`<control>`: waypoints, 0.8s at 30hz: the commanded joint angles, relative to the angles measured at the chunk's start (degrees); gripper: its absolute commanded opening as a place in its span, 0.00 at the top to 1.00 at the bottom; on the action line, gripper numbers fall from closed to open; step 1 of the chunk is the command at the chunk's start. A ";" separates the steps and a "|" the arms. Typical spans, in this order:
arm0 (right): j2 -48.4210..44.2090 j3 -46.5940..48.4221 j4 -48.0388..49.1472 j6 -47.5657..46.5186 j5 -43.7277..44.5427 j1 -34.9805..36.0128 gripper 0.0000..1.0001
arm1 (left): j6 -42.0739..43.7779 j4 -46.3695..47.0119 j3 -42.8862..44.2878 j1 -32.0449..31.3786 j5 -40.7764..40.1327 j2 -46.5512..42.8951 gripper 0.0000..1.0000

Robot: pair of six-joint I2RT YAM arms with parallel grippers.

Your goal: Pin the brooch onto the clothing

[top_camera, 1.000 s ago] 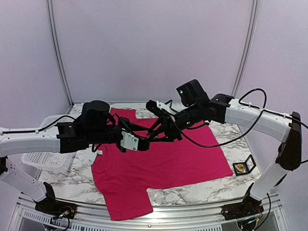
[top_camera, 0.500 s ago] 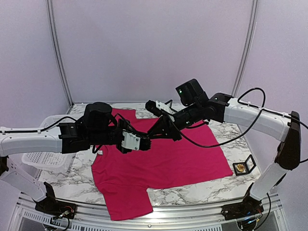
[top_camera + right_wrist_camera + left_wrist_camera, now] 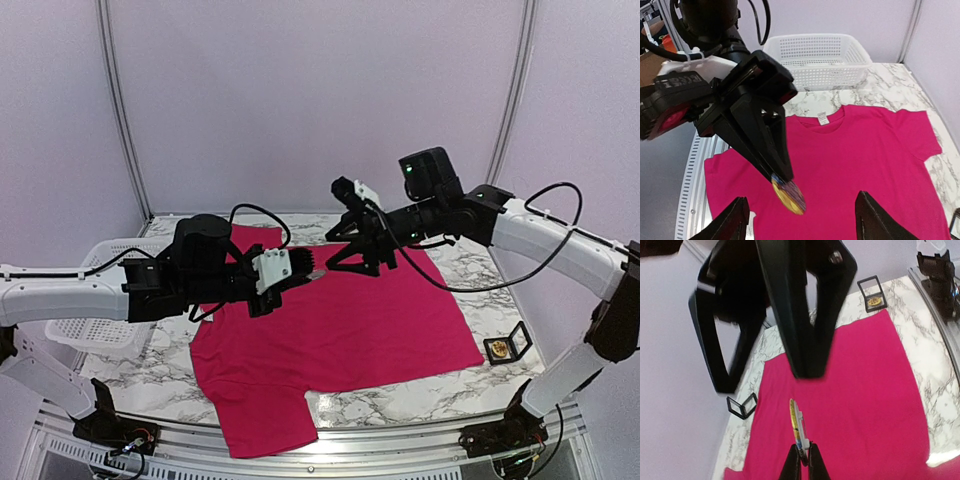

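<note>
Marbled table [image 3: 420, 400], clothing [image 3: 380, 330] flat, left jaws pinching brooch [image 3: 796, 425] (right jaws apart)

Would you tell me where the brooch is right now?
In the right wrist view, the brooch is pinched in the left end effector, in the air above the pink T-shirt, facing the open right end effector.

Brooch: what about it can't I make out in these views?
- Face design: the brooch is blurred in the right wrist view, edge-on in the left wrist view, tiny from the top.
- Pin and clasp: their pale fittings show only small in the left wrist view; the left claw covers the gripped edge in both wrist views.
</note>
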 commanded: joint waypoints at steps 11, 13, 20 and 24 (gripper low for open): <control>-11.07 -13.91 25.95 12.35 -11.62 -3.92 0.50 | -30.62 12.91 -3.12 0.12 11.74 -5.77 1.00; -12.69 -15.59 27.59 11.73 -11.54 -3.31 0.53 | -31.27 13.40 -3.07 0.12 11.94 -5.95 1.00; -13.51 -18.15 29.04 12.24 -11.26 -1.74 0.57 | -32.57 16.20 -2.46 0.12 14.83 -5.93 1.00; -11.92 -17.39 32.15 13.45 -11.52 -0.34 0.66 | -32.66 16.60 -2.03 0.12 15.35 -5.29 1.00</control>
